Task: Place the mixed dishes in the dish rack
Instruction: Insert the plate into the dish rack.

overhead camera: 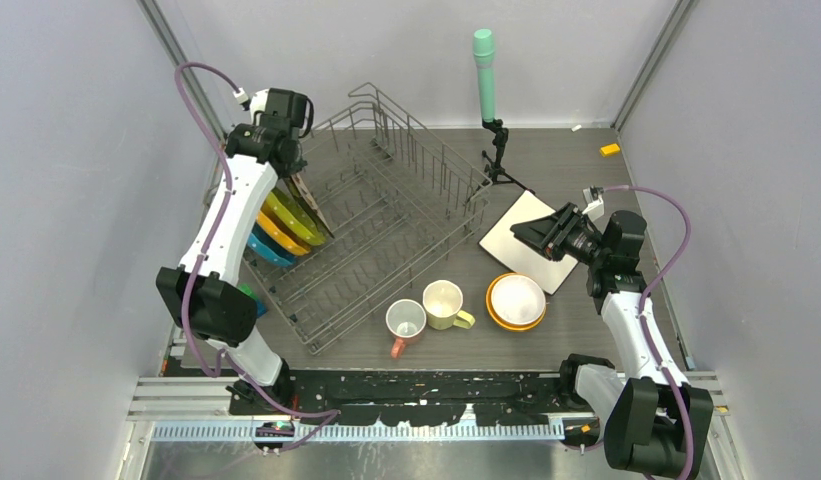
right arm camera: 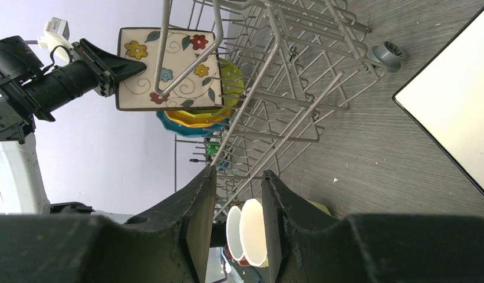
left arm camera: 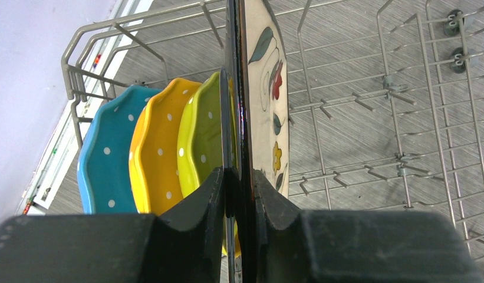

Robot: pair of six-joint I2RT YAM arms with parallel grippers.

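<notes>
Top view: grey wire dish rack point(overhead camera: 386, 215), its left end holding blue dotted plate point(overhead camera: 263, 251), orange dotted plate point(overhead camera: 275, 233) and yellow-green dotted plate point(overhead camera: 291, 214) on edge. The worktop point(overhead camera: 586, 180) carries pink mug point(overhead camera: 406, 321), pale-yellow mug point(overhead camera: 444, 302), white bowl point(overhead camera: 517, 295) inside orange bowl point(overhead camera: 494, 313), and white square plate point(overhead camera: 516, 225).
Left wrist: left gripper point(left arm camera: 238, 177) clamps flowered square plate point(left arm camera: 267, 100) beside the yellow-green one.
Right wrist: right gripper point(right arm camera: 237, 172) part-spread, empty.

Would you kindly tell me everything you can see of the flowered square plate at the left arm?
The flowered plate is square with rounded corners, cream, glossy like glazed ceramic, with a dark rim and painted red, yellow and blue flowers, curling stems and grey-green leaves. It stands on edge, pinched at its rim by the left tool, at the dish rack's left end, beside the yellow-green plate. Whether it touches the wires or that plate I cannot tell.
</notes>
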